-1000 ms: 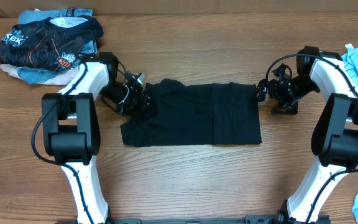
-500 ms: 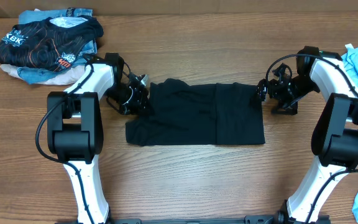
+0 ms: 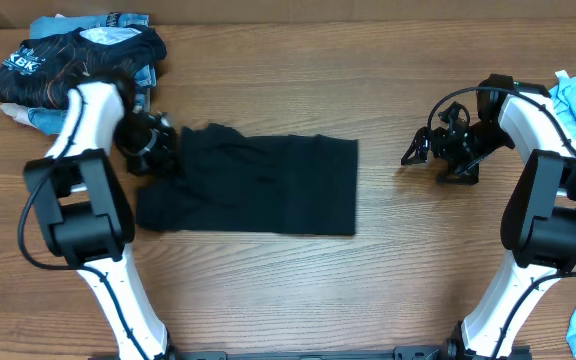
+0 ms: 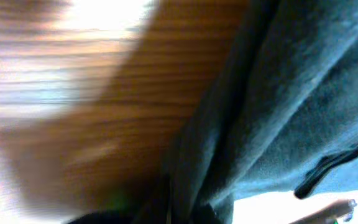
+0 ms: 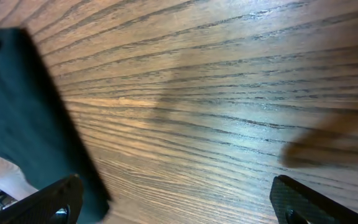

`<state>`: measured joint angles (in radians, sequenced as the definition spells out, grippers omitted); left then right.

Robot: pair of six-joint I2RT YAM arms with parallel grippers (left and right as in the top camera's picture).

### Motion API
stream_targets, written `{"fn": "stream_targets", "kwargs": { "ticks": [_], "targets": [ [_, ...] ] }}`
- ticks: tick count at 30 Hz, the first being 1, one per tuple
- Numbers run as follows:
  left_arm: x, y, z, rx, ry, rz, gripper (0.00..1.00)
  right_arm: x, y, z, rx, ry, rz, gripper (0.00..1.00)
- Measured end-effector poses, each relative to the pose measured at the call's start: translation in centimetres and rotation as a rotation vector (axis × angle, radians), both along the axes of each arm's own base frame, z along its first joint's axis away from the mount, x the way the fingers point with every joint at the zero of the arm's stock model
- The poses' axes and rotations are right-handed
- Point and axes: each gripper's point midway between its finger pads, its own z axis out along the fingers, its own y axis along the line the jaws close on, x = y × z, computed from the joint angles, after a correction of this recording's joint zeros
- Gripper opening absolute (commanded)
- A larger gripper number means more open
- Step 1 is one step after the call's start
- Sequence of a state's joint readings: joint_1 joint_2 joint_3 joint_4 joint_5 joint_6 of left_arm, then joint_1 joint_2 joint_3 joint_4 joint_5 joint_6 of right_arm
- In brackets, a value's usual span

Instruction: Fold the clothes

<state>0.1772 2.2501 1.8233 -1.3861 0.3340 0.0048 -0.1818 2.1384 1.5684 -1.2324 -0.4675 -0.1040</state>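
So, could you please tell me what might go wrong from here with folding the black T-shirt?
1. The left jaws are shut on only the left end of the plain black soft-fabric T-shirt, while the right jaws stand open over the bare wooden table, apart from it. A one-sided pull could bunch the fabric or spoil the fold.
2. The left arm sits close to the heap of printed black and blue clothes and might snag them.
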Motion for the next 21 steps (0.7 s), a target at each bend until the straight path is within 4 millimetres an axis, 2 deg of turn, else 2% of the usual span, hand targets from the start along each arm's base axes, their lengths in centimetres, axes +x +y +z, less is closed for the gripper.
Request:
{"fn": "stream_targets", "kwargs": {
  "ticks": [3,6,10,13,21],
  "targets": [
    [1.0,1.6,2.4,0.054,-0.022,0.031,0.04,0.0,0.0,0.0,-0.001,0.003,-0.007,1.0],
    [2.2,2.3,5.3,0.086,-0.064,0.039,0.04,0.0,0.0,0.0,-0.001,0.009,-0.015,1.0],
    [2.8,1.5,8.2,0.111,-0.1,0.015,0.04,0.0,0.0,0.0,-0.002,0.011,-0.02,1.0],
    [2.9,-0.5,9.2,0.119,-0.11,-0.021,0.04,0.0,0.0,0.0,-0.002,0.012,-0.022,1.0],
    [2.3,-9.2,9.2,0.126,-0.113,-0.184,0.04,0.0,0.0,0.0,-0.002,0.013,-0.022,1.0]
  ]
}}
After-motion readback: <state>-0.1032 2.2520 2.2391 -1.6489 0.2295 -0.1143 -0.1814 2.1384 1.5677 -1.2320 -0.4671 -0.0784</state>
